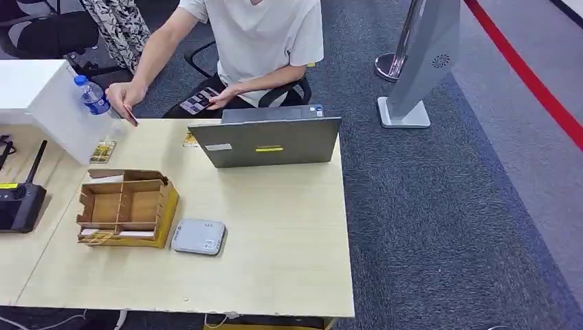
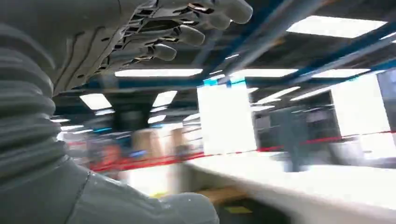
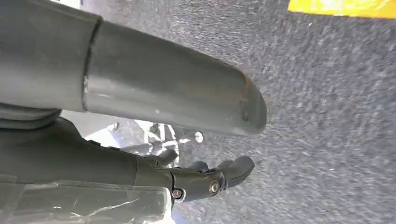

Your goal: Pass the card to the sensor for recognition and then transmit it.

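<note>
**Card at the far edge, both robot hands off the worktop**

Head view: pale wood worktop (image 1: 275, 234) w/ a grey card reader (image 1: 199, 236) lying flat near the front, just beside a brown cardboard organizer (image 1: 126, 207) w/ open compartments. The two look to be touching or nearly so, can't tell which.

Card (image 1: 102, 151), yellowish w/ a printed picture, lies flat near the far left of the worktop, next to a white box (image 1: 41, 96). It's well apart from the reader, organizer between them. A 2nd small yellowish item (image 1: 190, 139) peeks out by the laptop's left corner, too small to tell what.

Grey laptop (image 1: 273, 141) stands open at the far edge, lid back toward the camera, yellow sticker on it. Water bottle (image 1: 92, 95) w/ blue cap upright beside the white box. Black handheld controller (image 1: 20, 203) w/ antenna at the left edge.

Person in a white tee seated behind the worktop: one hand (image 1: 124, 95) reaches down to the far edge near the bottle, other hand (image 1: 221, 97) holds a phone (image 1: 199, 101) in the lap.

Left wrist view, blurred: left robot hand (image 2: 177, 32) raised toward ceiling lights, fingers apart and slightly curled, holding nothing.

Right wrist view: right robot hand (image 3: 196, 179) hangs over grey carpet (image 3: 327, 116), thumb and fingers spread, nothing in it.
</note>
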{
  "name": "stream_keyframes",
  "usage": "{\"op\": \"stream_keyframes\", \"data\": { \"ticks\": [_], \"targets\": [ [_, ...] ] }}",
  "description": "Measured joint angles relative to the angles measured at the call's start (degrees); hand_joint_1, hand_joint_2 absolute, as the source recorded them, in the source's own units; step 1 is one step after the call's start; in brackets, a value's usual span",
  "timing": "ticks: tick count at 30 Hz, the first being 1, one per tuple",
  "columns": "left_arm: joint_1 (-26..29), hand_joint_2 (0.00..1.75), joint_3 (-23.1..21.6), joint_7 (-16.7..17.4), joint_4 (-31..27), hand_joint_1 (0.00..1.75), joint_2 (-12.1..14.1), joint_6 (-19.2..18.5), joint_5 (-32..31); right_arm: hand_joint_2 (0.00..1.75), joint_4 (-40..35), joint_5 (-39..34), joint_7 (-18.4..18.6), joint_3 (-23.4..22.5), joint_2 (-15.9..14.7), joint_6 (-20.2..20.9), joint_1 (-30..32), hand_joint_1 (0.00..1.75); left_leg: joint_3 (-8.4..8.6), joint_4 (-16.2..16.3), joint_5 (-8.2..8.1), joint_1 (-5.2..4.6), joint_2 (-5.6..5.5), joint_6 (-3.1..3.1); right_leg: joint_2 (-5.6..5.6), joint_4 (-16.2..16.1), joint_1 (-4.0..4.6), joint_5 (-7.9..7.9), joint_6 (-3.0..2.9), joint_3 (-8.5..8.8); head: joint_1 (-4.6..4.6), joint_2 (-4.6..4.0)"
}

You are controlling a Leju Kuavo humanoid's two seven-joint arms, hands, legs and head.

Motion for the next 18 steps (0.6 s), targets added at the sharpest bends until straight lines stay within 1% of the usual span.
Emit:
{"op": "stream_keyframes", "data": {
  "ticks": [1,2,4,6,7,8,9,10,11,12,13,14,15,16,17,18],
  "targets": [
    [2.3,1.75,6.2,-2.1,3.0,0.00,1.3,0.0,0.3,0.00,-0.1,0.0,-0.1,-0.4,-0.1,0.0,0.1,0.00,-0.03,0.0,-0.01,0.03,-0.01,-0.02,-0.01,0.0,0.05,-0.06,-0.06,-0.01,-0.09,0.00],
    [4.3,1.75,11.5,-3.5,5.6,0.00,2.1,0.0,0.3,0.00,-0.1,0.0,-0.2,-0.8,-0.3,0.0,0.1,0.00,-0.08,0.0,-0.03,0.07,-0.05,-0.02,-0.06,0.0,0.07,-0.13,-0.03,0.01,-0.09,0.00],
    [7.6,1.75,23.9,-6.5,12.1,0.00,3.1,0.1,-2.1,0.00,-0.3,0.0,-0.7,-1.4,-0.7,0.0,0.0,0.00,-0.08,0.0,-0.14,0.07,-0.17,0.01,-0.22,0.0,0.08,-0.21,0.03,0.09,-0.09,0.00],
    [8.7,1.75,34.0,-6.9,17.4,0.00,2.7,0.1,-4.8,0.00,-0.4,0.0,-1.0,-2.3,-1.0,0.0,-0.1,0.00,0.00,0.0,-0.17,0.07,-0.29,0.05,-0.34,-0.1,0.08,-0.31,0.06,0.11,-0.11,0.00],
    [9.2,1.75,38.3,-6.2,19.8,0.00,2.2,0.3,-5.7,0.00,-0.5,0.0,-1.3,-2.6,-1.2,0.0,-0.2,0.00,-0.04,0.0,-0.17,0.08,-0.59,0.06,-0.62,-0.1,0.08,-0.38,0.14,0.20,-0.11,0.00],
    [9.2,1.75,41.7,-5.6,21.6,0.00,1.6,1.0,-5.8,0.00,-0.5,-0.9,-1.3,-3.0,-1.4,-0.5,-0.2,0.00,0.06,0.0,-0.17,0.05,-0.81,0.06,-0.78,-0.1,0.07,-0.49,0.13,0.07,0.00,0.00],
    [8.9,1.75,44.5,-6.3,24.1,0.00,1.4,3.7,-3.5,0.00,-0.5,-4.1,-0.9,-3.2,-2.2,-2.5,-0.5,0.00,0.05,0.0,-0.18,0.03,-0.96,0.07,-0.95,-0.1,0.04,-0.52,0.13,0.20,-0.06,0.00],
    [9.7,1.75,46.2,-6.4,29.9,0.00,1.8,9.9,2.3,0.00,0.7,-11.0,0.2,-2.0,-3.1,-5.2,-0.9,0.00,0.11,0.1,-0.20,0.05,-0.97,0.10,-0.95,-0.2,0.06,-0.54,0.15,0.13,0.06,0.00],
    [12.5,1.75,46.2,-5.1,33.9,0.00,2.0,14.1,8.7,0.00,1.9,-18.2,1.2,0.0,-4.0,-6.5,-1.4,0.00,0.30,0.0,-0.31,-0.12,-0.69,0.08,-0.71,-0.2,-0.09,-0.51,0.12,0.14,0.53,0.00],
    [14.5,1.75,45.1,-2.7,36.0,0.00,1.2,16.7,17.1,0.00,2.6,-28.0,1.8,3.2,-4.5,-7.1,-1.5,0.00,0.46,0.0,-0.35,-0.21,-0.58,0.12,-0.57,-0.1,-0.16,-0.51,0.11,0.20,0.22,0.00],
    [14.7,1.75,42.4,1.3,37.0,0.00,-0.6,16.4,26.3,0.00,2.8,-43.7,2.0,9.1,-5.4,-7.2,-1.1,0.00,0.44,0.0,-0.32,-0.25,-0.71,0.16,-0.69,-0.1,-0.24,-0.52,0.16,0.62,-0.52,0.00],
    [14.9,1.75,41.7,3.0,37.5,0.00,-2.3,14.9,29.9,0.00,2.9,-52.1,2.2,13.2,-5.6,-7.3,-0.8,0.00,0.44,0.0,-0.28,-0.24,-0.94,0.24,-0.93,-0.1,-0.25,-0.59,0.26,0.73,-0.51,0.00],
    [15.4,1.75,41.2,4.8,38.9,0.00,-4.6,11.4,32.8,0.00,3.2,-65.1,2.1,22.2,-6.5,-7.6,-0.6,0.00,0.44,0.0,-0.29,-0.19,-1.10,0.25,-1.08,-0.1,-0.23,-0.62,0.33,0.80,-0.19,0.00],
    [15.6,1.75,41.3,5.3,39.8,0.00,-6.9,9.8,30.8,0.00,3.5,-72.0,1.9,28.6,-6.8,-7.6,-0.6,0.00,0.46,0.0,-0.31,-0.21,-1.11,0.28,-1.12,-0.1,-0.24,-0.62,0.33,0.84,-0.02,0.00],
    [15.5,1.75,41.3,5.6,41.2,0.00,-9.6,7.7,27.0,0.00,3.6,-76.2,1.8,33.9,-7.4,-7.6,-0.6,0.00,0.47,0.0,-0.33,-0.21,-1.13,0.30,-1.17,-0.1,-0.25,-0.61,0.35,0.88,-0.18,0.00],
    [15.2,1.75,41.3,5.7,42.2,0.00,-11.7,6.0,25.1,0.00,3.7,-77.2,1.7,36.8,-7.5,-7.6,-0.8,0.00,0.48,0.0,-0.33,-0.26,-1.15,0.31,-1.21,-0.1,-0.29,-0.61,0.36,0.91,-0.04,0.00]
  ]
}}
